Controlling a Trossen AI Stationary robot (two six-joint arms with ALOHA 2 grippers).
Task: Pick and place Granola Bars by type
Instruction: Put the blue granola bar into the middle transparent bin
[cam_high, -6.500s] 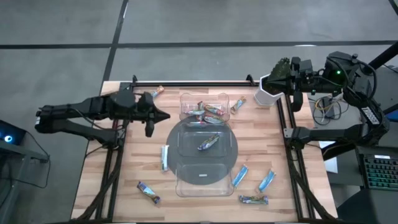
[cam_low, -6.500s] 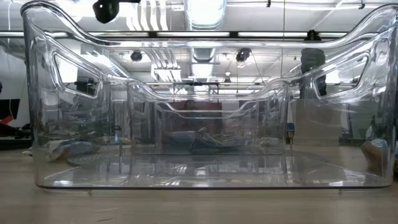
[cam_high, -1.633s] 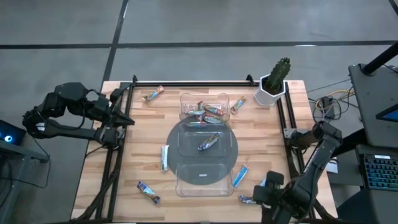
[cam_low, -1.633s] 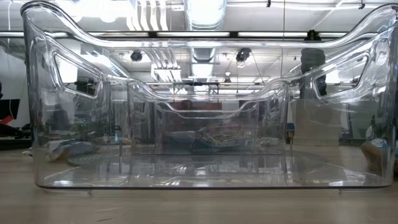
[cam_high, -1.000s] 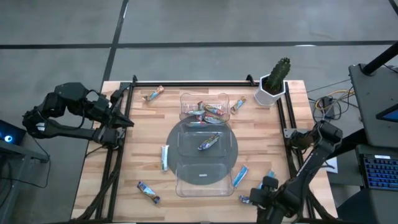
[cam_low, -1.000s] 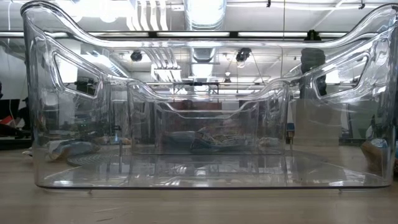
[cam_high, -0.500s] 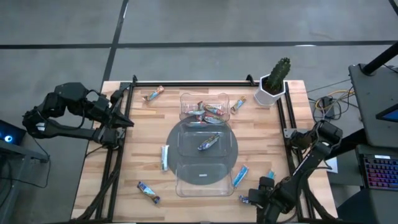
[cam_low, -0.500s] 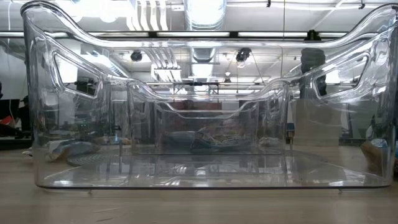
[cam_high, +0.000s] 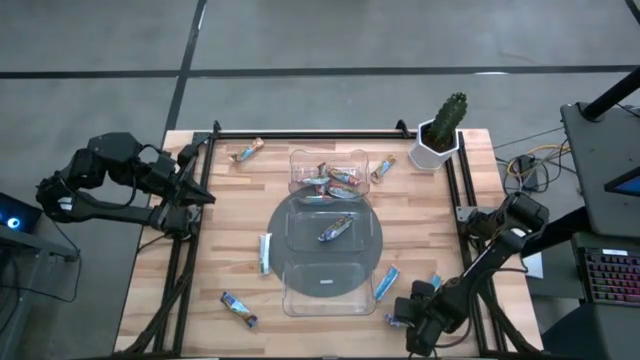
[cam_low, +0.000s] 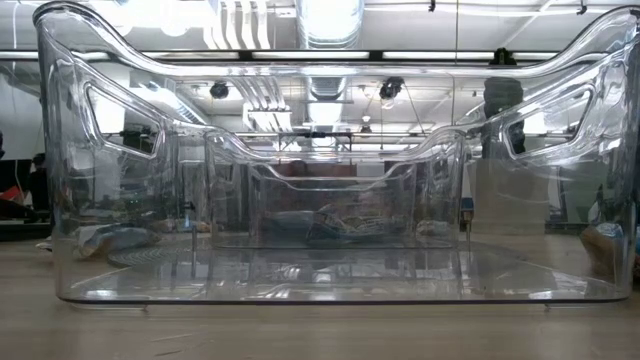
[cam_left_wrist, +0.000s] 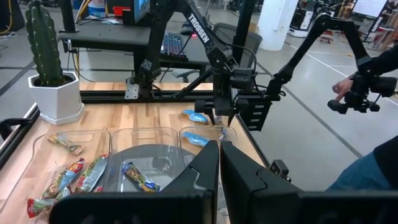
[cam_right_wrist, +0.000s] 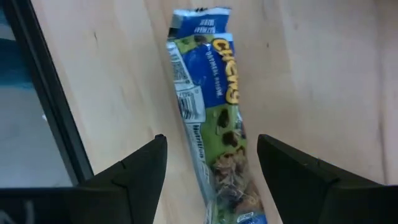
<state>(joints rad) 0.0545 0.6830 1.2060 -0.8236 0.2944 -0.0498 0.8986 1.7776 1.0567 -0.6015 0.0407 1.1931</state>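
Hovering with the right end effector spread wide astride a light, crinkly, slippery-looking granola bar lying flat on the bench, likely best pinched mid-length across its narrow width.

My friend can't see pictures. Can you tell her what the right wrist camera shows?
A granola bar in a blue and green wrapper lies on the wooden table, right between the open fingers of the right gripper, which hangs just above it. A dark metal rail runs along one side.
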